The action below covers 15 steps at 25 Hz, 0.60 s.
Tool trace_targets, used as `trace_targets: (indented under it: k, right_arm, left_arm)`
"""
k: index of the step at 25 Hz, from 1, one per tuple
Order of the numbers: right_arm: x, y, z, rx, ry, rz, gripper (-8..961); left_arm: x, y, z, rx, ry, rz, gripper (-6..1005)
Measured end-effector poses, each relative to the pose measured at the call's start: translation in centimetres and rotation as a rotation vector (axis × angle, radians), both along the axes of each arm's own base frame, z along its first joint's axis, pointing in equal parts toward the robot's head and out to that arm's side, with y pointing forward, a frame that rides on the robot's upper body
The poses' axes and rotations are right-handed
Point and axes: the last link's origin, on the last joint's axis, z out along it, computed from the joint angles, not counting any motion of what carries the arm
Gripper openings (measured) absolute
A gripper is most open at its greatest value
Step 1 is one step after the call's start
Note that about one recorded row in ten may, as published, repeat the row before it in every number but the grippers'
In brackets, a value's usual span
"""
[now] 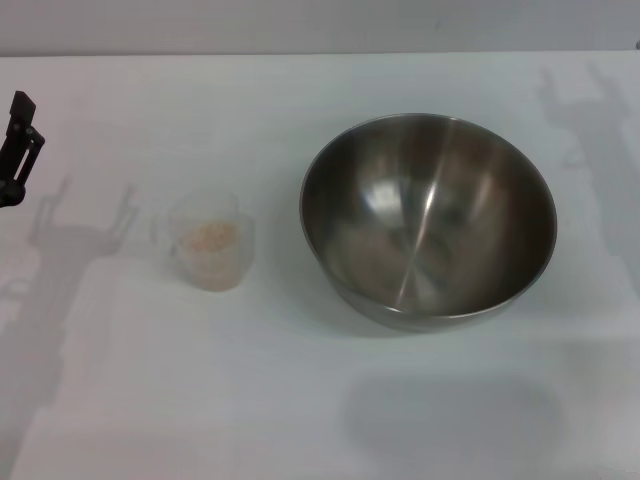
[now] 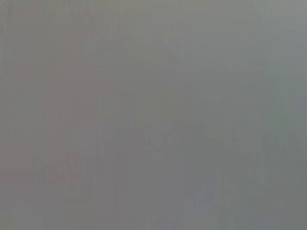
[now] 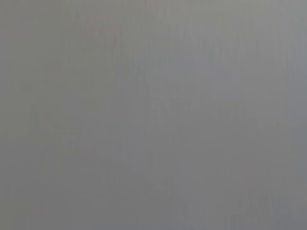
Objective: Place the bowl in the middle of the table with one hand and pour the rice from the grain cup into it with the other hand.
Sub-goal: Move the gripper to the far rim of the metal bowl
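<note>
The large stainless-steel bowl (image 1: 428, 218) stands upright on the white table (image 1: 320, 420), right of centre, and it is empty inside. The small clear grain cup (image 1: 208, 241) stands upright to its left, apart from it, about half full of pale rice (image 1: 210, 236). My left gripper (image 1: 18, 140) shows only as a black part at the far left edge, well away from the cup. My right gripper is out of view. Both wrist views show only plain grey surface.
The table's far edge meets a grey wall (image 1: 320, 25) along the top of the head view. Arm shadows lie on the table at left and at upper right.
</note>
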Motion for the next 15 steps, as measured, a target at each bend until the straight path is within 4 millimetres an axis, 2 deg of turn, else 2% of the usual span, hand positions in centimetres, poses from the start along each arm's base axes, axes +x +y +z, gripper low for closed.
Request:
trace_targets:
  k: [8,15]
  right_arm:
    - [0.0,-0.05,-0.09,0.001,-0.016,-0.001,646]
    - [-0.36,-0.33,-0.25,0.097,-0.213,-0.025,638]
  left_arm:
    - [0.06,-0.02,-0.03,0.001,-0.002,-0.002,814]
    - [0.05,-0.11,-0.02,0.003,-0.003,-0.002,814]
